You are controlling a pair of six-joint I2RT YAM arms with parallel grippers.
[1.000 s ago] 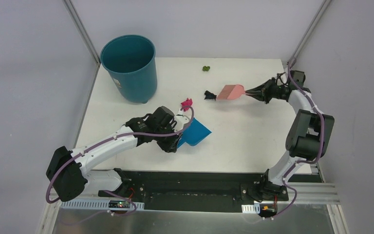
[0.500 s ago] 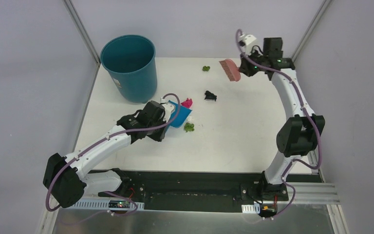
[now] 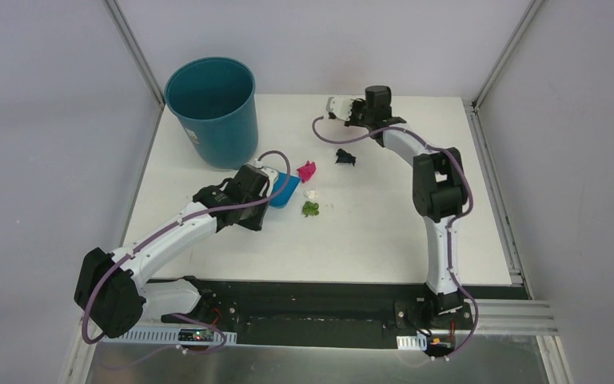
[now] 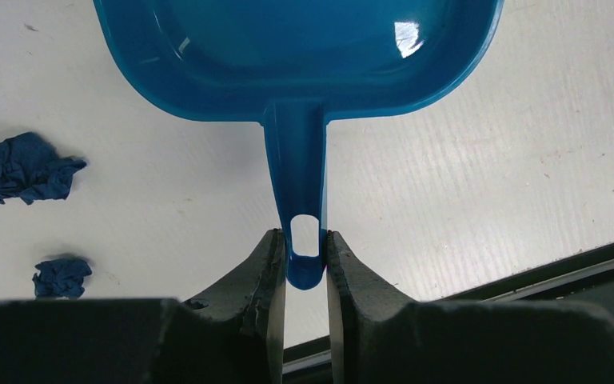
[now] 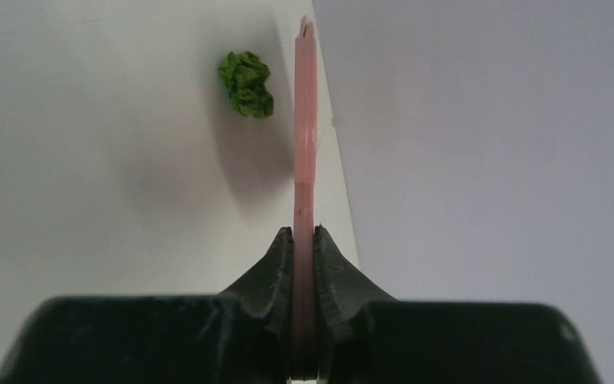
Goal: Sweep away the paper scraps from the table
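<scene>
My left gripper (image 4: pixel 305 254) is shut on the handle of the blue dustpan (image 4: pixel 296 56), which is held above the white table (image 3: pixel 384 216) left of centre. Off the dustpan's (image 3: pixel 285 190) right side lie a magenta scrap (image 3: pixel 306 169), a white one (image 3: pixel 312 194) and a green one (image 3: pixel 310 209); a dark one (image 3: pixel 345 157) sits farther back. Two dark blue scraps (image 4: pixel 20 166) lie to the left in the left wrist view. My right gripper (image 5: pixel 304 240) is shut on the pink brush (image 5: pixel 305 152), seen edge-on, by the table's far edge. A green scrap (image 5: pixel 247 84) lies just left of the brush.
A teal round bin (image 3: pixel 212 108) stands at the table's back left corner. Grey walls close in the back and sides. A black strip (image 4: pixel 576 268) runs along the near edge, by the arm bases.
My right arm has swung the brush from the right side over to the back middle of the table. My left arm drew the dustpan left, uncovering the green and white scraps.
</scene>
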